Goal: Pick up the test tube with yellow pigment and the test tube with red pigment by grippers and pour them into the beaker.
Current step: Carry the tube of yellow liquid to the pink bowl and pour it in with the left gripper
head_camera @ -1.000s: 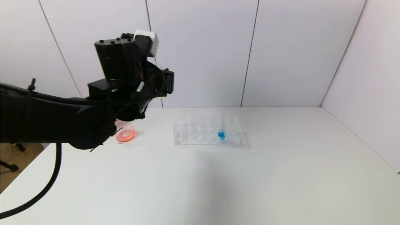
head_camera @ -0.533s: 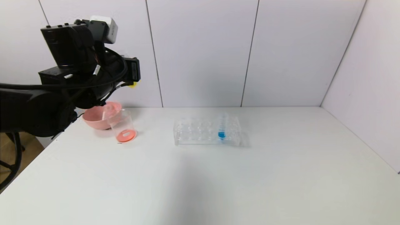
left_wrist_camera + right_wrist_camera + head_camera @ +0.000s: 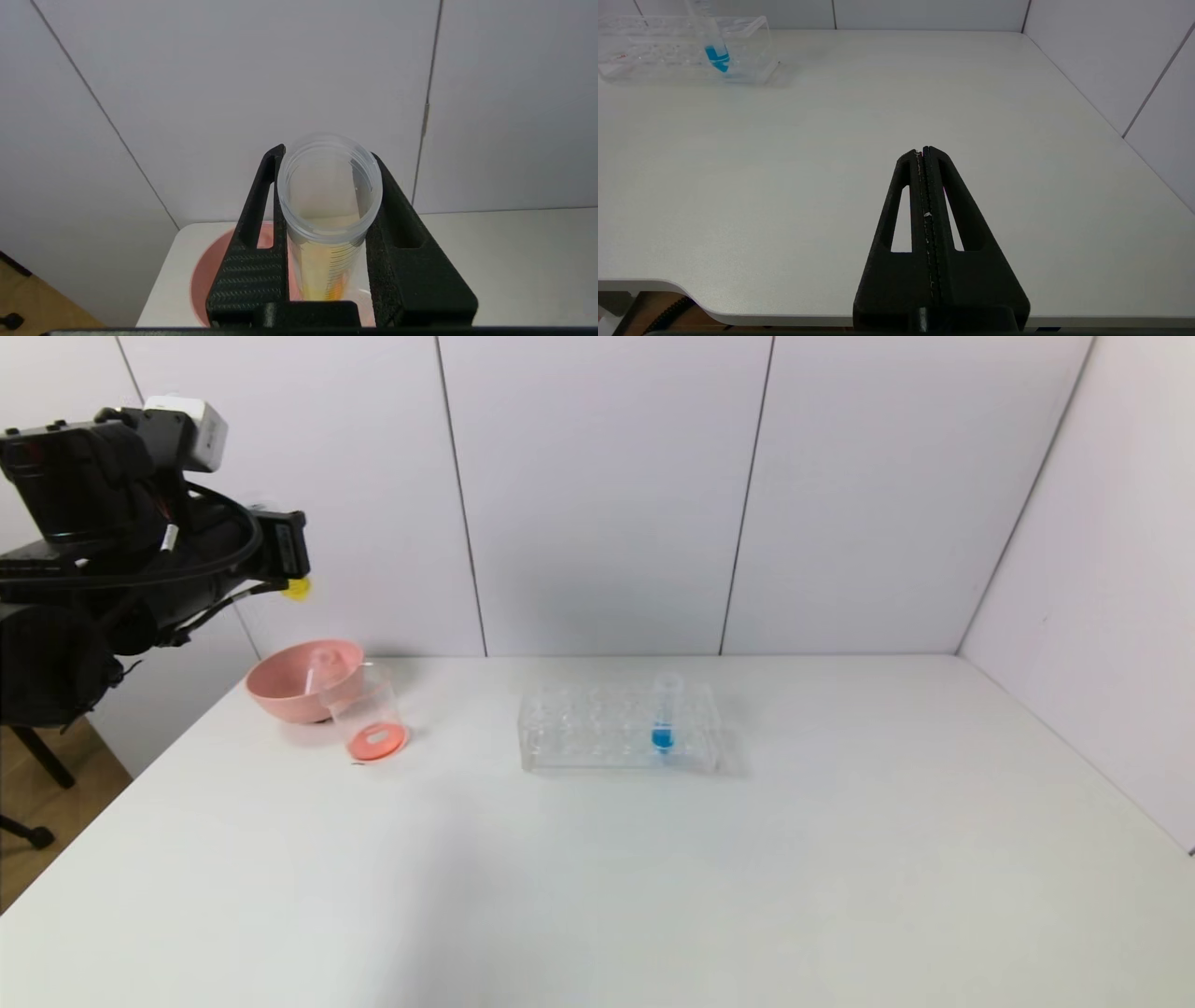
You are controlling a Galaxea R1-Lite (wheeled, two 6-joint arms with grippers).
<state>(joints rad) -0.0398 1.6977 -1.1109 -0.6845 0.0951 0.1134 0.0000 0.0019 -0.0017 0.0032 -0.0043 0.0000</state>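
My left gripper hangs high at the far left, above and in front of the pink bowl. It is shut on the test tube with yellow pigment, whose yellow bottom pokes out below the fingers. The left wrist view looks into the tube's open mouth between the fingers. The beaker stands on the table against the bowl, with orange-red liquid in its bottom. A clear tube leans inside the bowl; I cannot tell whether it is the test tube with red pigment. My right gripper is shut and empty over the table's near right part.
The pink bowl sits at the table's back left corner. A clear many-holed rack stands mid-table at the back and holds one tube of blue liquid. White walls close the back and the right side.
My left arm has swung to the left and a little upward, carrying the yellow tube away from above the beaker. The bowl and beaker are now uncovered in the head view.
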